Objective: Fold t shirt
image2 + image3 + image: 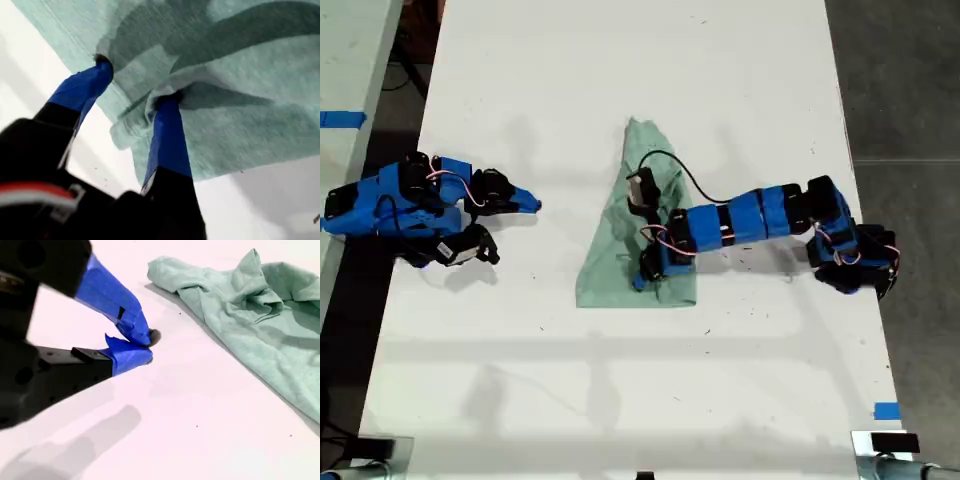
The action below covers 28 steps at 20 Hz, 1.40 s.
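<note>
Since the mint t shirt (620,250) at desk (750,90) centre is light, limp, wrinkly, take doubled hems. My first claw (135,82) stands narrowly open, pinning a bunched fold; my second claw (145,347), pinched empty, idles at nine o'clock.

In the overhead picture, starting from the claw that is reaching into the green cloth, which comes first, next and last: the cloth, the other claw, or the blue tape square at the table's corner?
1. The t shirt: my first gripper is pressed into it, mid-table.
2. My second gripper: towards the exterior view's left, off the fabric.
3. The blue tape square: near the exterior view's lower right corner.
</note>
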### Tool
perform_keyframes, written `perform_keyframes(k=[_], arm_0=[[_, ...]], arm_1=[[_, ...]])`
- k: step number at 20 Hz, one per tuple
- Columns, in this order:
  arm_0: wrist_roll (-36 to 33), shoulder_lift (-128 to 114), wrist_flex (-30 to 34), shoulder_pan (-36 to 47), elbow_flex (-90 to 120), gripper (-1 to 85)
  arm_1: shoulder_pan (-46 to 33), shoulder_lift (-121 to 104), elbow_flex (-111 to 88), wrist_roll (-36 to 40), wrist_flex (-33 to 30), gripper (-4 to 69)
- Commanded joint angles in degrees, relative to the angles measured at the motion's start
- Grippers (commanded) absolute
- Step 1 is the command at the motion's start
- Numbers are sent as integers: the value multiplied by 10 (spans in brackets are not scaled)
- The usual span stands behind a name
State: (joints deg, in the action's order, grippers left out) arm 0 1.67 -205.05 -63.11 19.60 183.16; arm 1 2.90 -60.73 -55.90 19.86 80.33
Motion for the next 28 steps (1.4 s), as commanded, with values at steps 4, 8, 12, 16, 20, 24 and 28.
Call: perform_keyframes(k=[4, 8, 12, 16, 20, 24, 28], arm_0=[[0, -4, 5, 5, 5, -2], [0, -4, 5, 5, 5, -2], [0, -4, 5, 6, 5, -2], [2, -4, 5, 11, 5, -2], [8, -4, 4, 2, 5, 31], [8, -4, 4, -3, 5, 130], [8, -4, 4, -4, 5, 130]], arm_1=[[4, -240, -41, -1, 108, 218], [-17, -401, -215, -58, 165, 196], [-18, -689, -634, -137, -7, 112], [-15, -924, -987, -123, -192, 20], [-23, -1074, -1164, -75, -223, 15], [-26, -1392, -1225, -22, -50, 12], [-63, -1392, -1225, 2, -49, 16]])
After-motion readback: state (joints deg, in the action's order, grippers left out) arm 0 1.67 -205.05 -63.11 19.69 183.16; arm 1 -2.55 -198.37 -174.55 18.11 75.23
